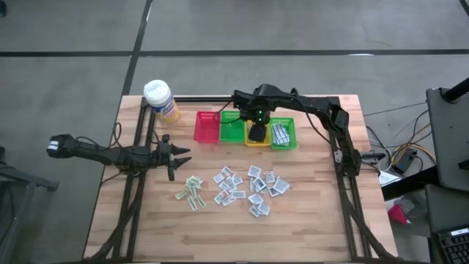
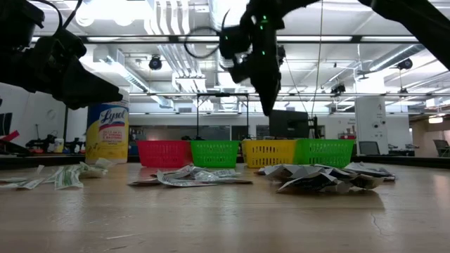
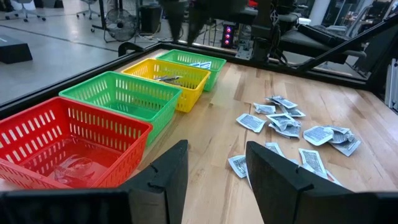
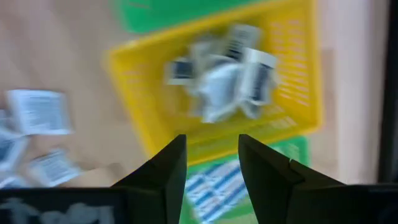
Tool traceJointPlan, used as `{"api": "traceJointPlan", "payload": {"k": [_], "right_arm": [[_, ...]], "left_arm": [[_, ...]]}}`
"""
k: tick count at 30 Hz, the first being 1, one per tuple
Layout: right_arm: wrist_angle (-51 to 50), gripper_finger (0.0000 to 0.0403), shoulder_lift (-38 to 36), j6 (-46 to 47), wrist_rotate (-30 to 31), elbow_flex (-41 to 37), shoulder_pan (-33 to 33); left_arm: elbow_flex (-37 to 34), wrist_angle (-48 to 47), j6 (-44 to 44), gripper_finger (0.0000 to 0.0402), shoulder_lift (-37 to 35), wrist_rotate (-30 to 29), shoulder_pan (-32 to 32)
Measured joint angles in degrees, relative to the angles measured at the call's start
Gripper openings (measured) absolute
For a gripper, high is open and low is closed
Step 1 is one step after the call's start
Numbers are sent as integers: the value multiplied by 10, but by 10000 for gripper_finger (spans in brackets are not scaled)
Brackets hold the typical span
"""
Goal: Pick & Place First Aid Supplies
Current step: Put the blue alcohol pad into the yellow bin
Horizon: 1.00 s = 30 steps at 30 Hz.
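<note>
The right gripper (image 1: pixel 256 133) is positioned above the yellow basket (image 1: pixel 258 141), third in the row of four baskets at the far side of the table (image 1: pixel 308 220). Its fingers (image 4: pixel 165 177) stand apart with nothing between them — the gap looks straight down onto a small heap of white packets (image 4: pixel 230 74) lying inside the yellow basket. In the low view the gripper hangs clear above the basket rims.

The left gripper (image 1: pixel 178 154) hovers over the table's left side, pointing toward the loose supplies. Its fingers (image 3: pixel 168 180) are spread, and nothing is held.

Location of the first aid supplies:
- A scatter of white packets with grey-blue print (image 1: pixel 253 187) lies on the wood near the table's centre, in front of the baskets.
- A smaller group with green print (image 1: pixel 192 192) lies just left of that scatter.
- More packets lie in the rightmost green basket (image 1: pixel 283 136).

The red basket (image 1: pixel 207 127) and the second green basket (image 1: pixel 233 128) complete the row (the green one is empty). A yellow wipes canister (image 1: pixel 160 100) with a white cap stands at the far left corner, beside the red basket.
</note>
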Motion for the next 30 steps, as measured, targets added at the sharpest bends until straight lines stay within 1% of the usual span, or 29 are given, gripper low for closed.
{"api": "traceJointPlan", "payload": {"k": [3, 7, 13, 21, 25, 30], "right_arm": [[-3, 139, -1, 0, -21, 23, 27], [-5, 132, -2, 0, -33, 41, 67], [-24, 128, -2, 2, -35, 44, 128], [-52, 140, -3, 2, -38, 36, 203], [-46, 144, -3, -2, -37, 34, 228], [-22, 140, -3, 0, -38, 19, 238]], "left_arm": [[0, 0, 0, 158, 0, 0, 0], [0, 0, 0, 158, 0, 0, 0], [0, 0, 2, 158, 0, 0, 0], [0, 0, 3, 158, 0, 0, 0], [0, 0, 3, 158, 0, 0, 0], [0, 0, 3, 158, 0, 0, 0]]}}
